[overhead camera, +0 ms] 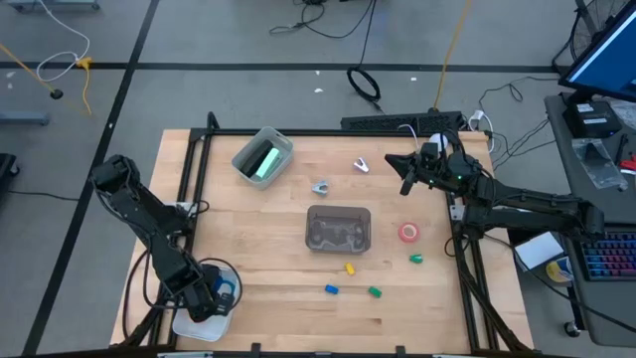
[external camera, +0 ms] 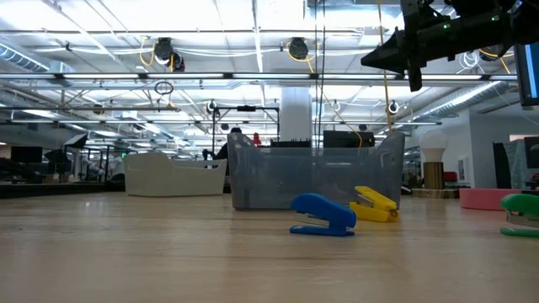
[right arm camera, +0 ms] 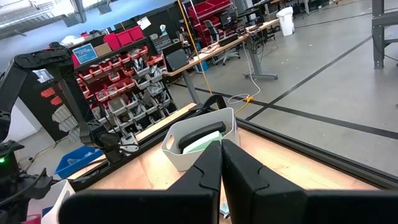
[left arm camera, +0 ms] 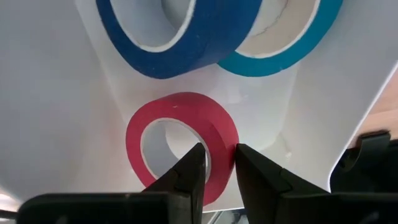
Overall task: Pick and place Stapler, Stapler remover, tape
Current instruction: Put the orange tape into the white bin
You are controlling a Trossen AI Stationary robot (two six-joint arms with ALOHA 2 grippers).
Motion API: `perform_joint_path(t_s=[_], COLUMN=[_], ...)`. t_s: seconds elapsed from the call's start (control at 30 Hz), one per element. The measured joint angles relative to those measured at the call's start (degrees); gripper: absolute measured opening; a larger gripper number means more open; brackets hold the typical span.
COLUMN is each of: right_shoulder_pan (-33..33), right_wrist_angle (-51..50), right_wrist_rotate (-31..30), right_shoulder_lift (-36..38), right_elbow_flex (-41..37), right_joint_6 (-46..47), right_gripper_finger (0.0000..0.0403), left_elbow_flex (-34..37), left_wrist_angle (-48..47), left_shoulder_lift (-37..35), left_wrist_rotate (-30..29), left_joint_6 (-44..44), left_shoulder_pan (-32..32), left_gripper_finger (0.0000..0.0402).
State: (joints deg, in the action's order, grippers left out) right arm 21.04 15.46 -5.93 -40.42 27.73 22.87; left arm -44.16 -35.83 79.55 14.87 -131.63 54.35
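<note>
The left gripper [overhead camera: 221, 295] is at the near left corner of the desk [overhead camera: 268, 298], with its arm folded and pointing down into a white tray [overhead camera: 189, 328]. In the left wrist view, the jaws are nearly closed on the wall of a red tape roll [left arm camera: 217, 127]: one finger [left arm camera: 186, 171] is inside the hollow centre and the other is outside the rim. A dark blue tape roll [left arm camera: 161, 53] and a light blue tape roll [left arm camera: 292, 46] lie in the same tray, just beyond the red one and overlapping each other.

On the near middle of the desk lie a blue stapler [overhead camera: 332, 289], a yellow stapler [overhead camera: 349, 268] and a green stapler [overhead camera: 375, 291]. A second green stapler [overhead camera: 416, 259] is further right, near a pink-red tape roll [overhead camera: 408, 233].

A clear bin [overhead camera: 338, 229] stands at the desk centre. A small grey item [overhead camera: 320, 187] lies just beyond it; what it is cannot be determined.

A white bin [overhead camera: 262, 156] with green contents stands at the far left.

The right gripper [overhead camera: 405, 171] is raised above the far right of the desk, with its arm extended leftward. Its jaws are closed and hold nothing.
</note>
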Motion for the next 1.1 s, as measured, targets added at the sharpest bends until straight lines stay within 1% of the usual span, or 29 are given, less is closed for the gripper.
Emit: perform_joint_path(t_s=[0.3, 0.57, 1.1], right_shoulder_pan=[0.00, 0.00, 0.00], right_wrist_angle=[0.02, 0.02, 0.02], right_wrist_rotate=[0.00, 0.00, 0.00], right_shoulder_lift=[0.00, 0.00, 0.00], right_elbow_flex=[0.00, 0.00, 0.00], right_joint_6=[0.00, 0.02, 0.02], right_gripper_finger=[0.0004, 0.0004, 0.0004], left_elbow_flex=[0.00, -0.02, -0.02], left_wrist_angle=[0.07, 0.07, 1.45], left_shoulder_lift=[0.00, 0.00, 0.00], left_wrist_rotate=[-0.06, -1.80, -1.90], left_joint_6=[2.52, 2.54, 2.53], left_shoulder_pan=[0.00, 0.31, 0.38], left_gripper_finger=[0.0088, 0.0088, 0.0090])
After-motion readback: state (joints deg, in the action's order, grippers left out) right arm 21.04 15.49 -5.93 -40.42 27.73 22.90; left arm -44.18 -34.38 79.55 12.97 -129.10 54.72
